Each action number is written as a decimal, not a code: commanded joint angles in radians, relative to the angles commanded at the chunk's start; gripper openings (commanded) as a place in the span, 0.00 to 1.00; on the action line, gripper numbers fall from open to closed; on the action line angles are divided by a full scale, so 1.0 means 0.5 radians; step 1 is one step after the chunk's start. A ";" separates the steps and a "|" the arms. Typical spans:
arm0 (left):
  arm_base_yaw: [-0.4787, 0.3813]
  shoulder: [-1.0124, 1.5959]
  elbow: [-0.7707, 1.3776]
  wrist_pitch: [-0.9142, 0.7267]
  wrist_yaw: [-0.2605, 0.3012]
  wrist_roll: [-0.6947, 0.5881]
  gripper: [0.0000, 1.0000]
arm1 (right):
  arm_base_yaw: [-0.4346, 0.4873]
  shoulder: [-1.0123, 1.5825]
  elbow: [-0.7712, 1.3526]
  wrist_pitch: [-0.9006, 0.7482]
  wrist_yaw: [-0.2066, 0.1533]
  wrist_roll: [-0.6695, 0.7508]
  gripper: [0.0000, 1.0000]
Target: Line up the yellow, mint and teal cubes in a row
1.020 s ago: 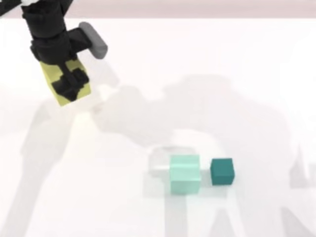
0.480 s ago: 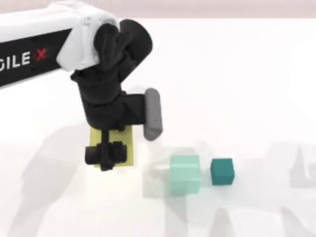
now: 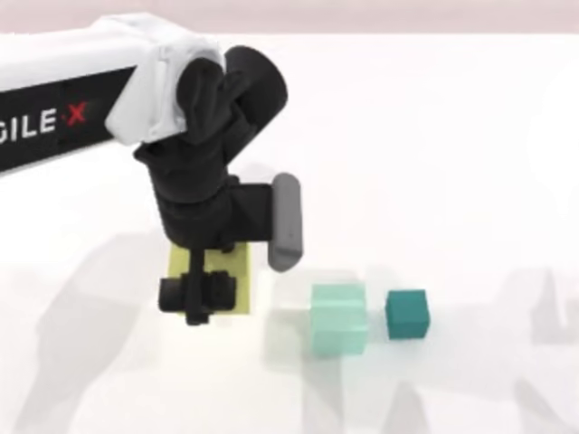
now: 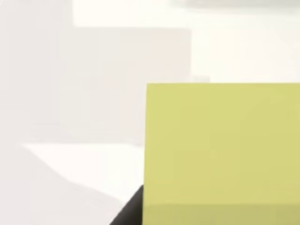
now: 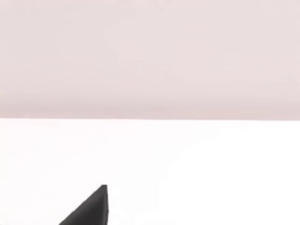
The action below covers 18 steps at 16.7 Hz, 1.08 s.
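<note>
My left gripper is shut on the pale yellow cube, holding it a short way to the left of the mint cube with a gap between them. The small dark teal cube sits just right of the mint one, and these two form a row on the table. In the left wrist view the yellow cube fills the lower right of the picture, with one dark fingertip against its side. Of my right gripper only one dark fingertip shows, over bare table; it holds nothing.
The white table runs to a pale pink back edge. The left arm's white link reaches in from the left. Faint arm shadows lie across the surface.
My left gripper has carried the yellow cube from the far left down toward the row, and over the last half second slightly right and nearer the mint cube. The mint and teal cubes have not moved.
</note>
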 joint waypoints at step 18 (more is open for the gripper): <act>-0.016 0.170 -0.310 0.494 0.004 -0.009 0.45 | 0.000 0.000 0.000 0.000 0.000 0.000 1.00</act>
